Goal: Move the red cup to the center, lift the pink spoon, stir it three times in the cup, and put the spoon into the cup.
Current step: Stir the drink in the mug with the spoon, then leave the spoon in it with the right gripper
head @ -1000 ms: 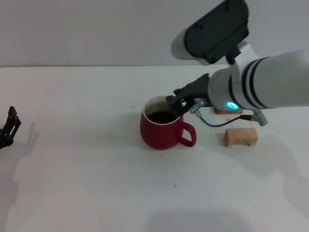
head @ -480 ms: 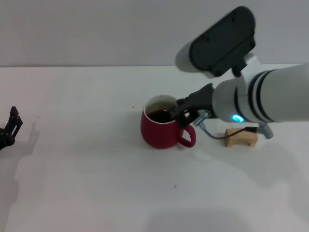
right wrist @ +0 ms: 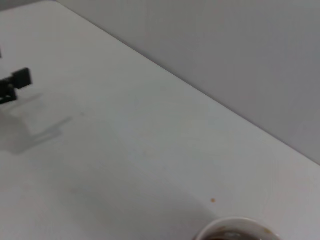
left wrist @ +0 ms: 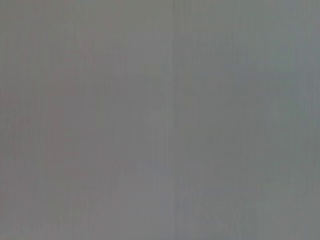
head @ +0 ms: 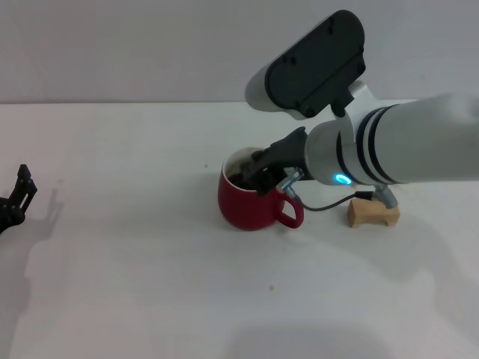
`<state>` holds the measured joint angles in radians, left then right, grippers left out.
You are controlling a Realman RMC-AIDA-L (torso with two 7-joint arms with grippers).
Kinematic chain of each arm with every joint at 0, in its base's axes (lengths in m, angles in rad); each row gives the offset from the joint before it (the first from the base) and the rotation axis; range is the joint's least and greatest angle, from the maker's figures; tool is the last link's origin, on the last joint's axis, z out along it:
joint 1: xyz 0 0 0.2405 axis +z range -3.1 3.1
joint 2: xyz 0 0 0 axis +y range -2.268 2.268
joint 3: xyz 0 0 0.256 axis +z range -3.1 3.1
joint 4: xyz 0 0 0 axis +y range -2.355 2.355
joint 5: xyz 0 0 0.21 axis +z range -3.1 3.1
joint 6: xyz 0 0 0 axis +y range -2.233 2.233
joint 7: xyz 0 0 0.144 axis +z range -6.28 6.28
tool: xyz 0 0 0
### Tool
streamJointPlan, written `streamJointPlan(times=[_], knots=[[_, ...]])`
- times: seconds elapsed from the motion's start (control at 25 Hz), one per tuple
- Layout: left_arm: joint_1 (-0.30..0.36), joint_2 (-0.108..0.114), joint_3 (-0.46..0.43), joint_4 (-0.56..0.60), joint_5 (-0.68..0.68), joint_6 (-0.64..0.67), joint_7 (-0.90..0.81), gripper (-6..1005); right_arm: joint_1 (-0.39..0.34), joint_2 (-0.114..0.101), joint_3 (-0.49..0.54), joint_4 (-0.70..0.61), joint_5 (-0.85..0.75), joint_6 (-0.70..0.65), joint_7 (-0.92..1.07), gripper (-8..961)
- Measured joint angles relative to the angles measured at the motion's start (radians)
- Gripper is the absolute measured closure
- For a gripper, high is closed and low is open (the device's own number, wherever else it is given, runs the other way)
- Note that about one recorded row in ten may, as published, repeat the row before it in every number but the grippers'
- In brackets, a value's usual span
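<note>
The red cup (head: 249, 203) stands near the middle of the white table with its handle pointing right and dark liquid inside. My right gripper (head: 260, 171) hangs right over the cup's mouth, its dark tip reaching down at the rim and hiding most of the opening. The pink spoon is hidden from every view. The right wrist view shows only the cup's white rim (right wrist: 235, 229) at its lower edge. My left gripper (head: 16, 199) is parked open at the table's far left, far from the cup; it also shows in the right wrist view (right wrist: 13, 82).
A small wooden block (head: 373, 212) sits on the table just right of the cup, under my right forearm. The left wrist view shows only flat grey. A grey wall runs along the back of the table (head: 120, 269).
My right gripper has shifted left, from the cup's handle side to over the middle of its mouth. The cup and my left arm have stayed put.
</note>
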<state>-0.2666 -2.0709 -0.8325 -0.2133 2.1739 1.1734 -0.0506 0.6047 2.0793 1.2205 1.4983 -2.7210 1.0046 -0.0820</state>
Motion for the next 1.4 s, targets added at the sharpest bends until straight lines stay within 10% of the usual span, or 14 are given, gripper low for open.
streamJointPlan(times=[0.76, 1.4], knots=[[0.002, 0.000, 0.004, -0.003, 0.007, 0.000, 0.000, 152, -0.080, 0.000, -0.007, 0.088, -0.031, 0.058, -0.006, 814], [-0.003, -0.002, 0.006, -0.005, 0.007, -0.001, 0.000, 152, 0.012, -0.002, 0.036, -0.033, -0.030, -0.013, -0.009, 817]])
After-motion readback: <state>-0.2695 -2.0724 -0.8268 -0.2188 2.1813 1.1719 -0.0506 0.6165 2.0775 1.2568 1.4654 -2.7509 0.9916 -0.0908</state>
